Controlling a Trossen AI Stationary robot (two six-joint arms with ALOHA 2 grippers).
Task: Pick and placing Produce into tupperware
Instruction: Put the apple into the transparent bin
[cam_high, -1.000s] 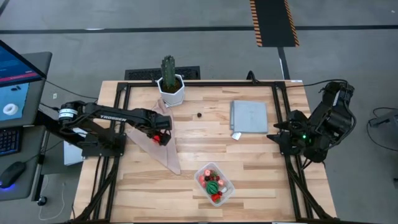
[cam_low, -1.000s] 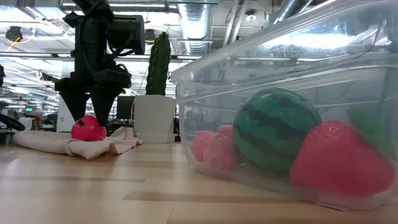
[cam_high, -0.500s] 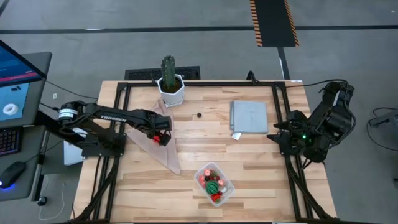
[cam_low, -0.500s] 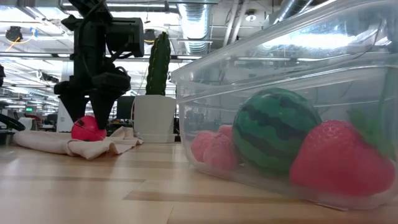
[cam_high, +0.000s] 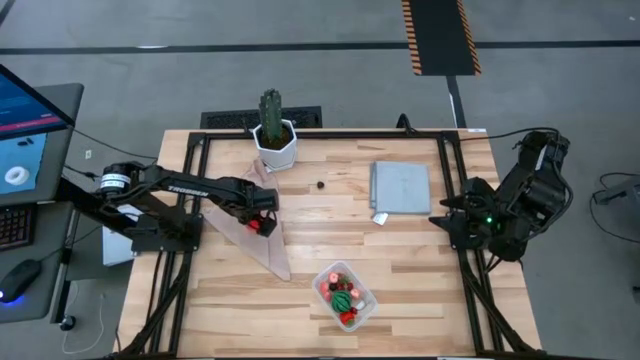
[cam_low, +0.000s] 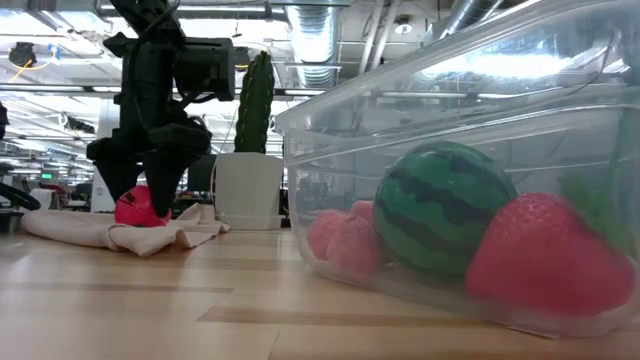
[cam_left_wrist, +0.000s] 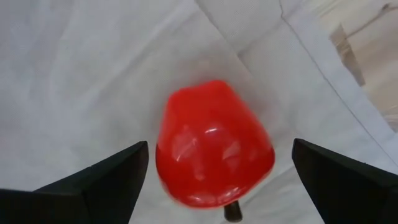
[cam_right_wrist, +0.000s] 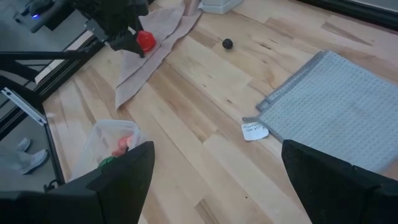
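A red tomato-like piece of produce (cam_left_wrist: 214, 152) lies on a beige cloth (cam_high: 250, 238) at the table's left. My left gripper (cam_left_wrist: 219, 143) points straight down over it, open, with one finger on each side of the piece and a gap to both; the low view shows its fingers (cam_low: 165, 195) down beside the piece (cam_low: 138, 206). The clear tupperware (cam_high: 346, 296) stands near the front edge and holds a green striped ball (cam_low: 445, 210), strawberries (cam_low: 545, 255) and other pieces. A dark berry (cam_high: 320, 184) lies on the bare wood. My right gripper (cam_right_wrist: 217, 146) waits open at the right edge.
A tall green cactus in a white pot (cam_high: 273, 132) stands at the far edge, close behind the cloth. A flat grey mat (cam_high: 400, 186) with a small white tag lies at the far right. Bare wood stretches between the cloth and the tupperware.
My left gripper has sunk a little toward the red piece and stays open; its fingers now reach down beside the piece. The piece and the cloth have kept still.
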